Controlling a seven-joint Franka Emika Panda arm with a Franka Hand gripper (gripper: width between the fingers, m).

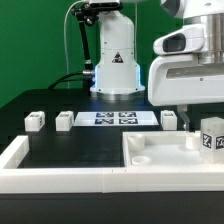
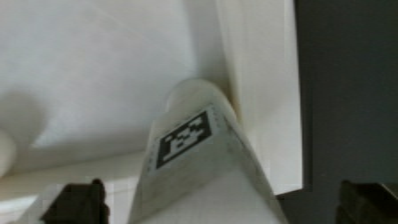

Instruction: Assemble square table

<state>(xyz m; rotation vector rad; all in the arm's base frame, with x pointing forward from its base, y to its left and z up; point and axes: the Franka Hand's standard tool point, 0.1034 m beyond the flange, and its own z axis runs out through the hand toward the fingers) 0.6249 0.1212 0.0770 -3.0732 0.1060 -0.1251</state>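
Standing between wide-open jaws of the two-finger gripper [image 2: 222, 200], unheld, small white tagged plastic leg block [image 2: 199, 150], in corner of white square raised-rim tabletop panel [image 2: 107, 60].

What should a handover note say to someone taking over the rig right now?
Gripper: open, holding nothing, hovering over a tagged leg block standing in a corner of the tabletop panel.
Parts: the panel lies flat at the exterior view's right. Three more leg blocks lie loose along the back by the marker board.
Done: one leg stands set in a corner of the panel.
Left: seemingly three legs, plus finishing the one in the corner.
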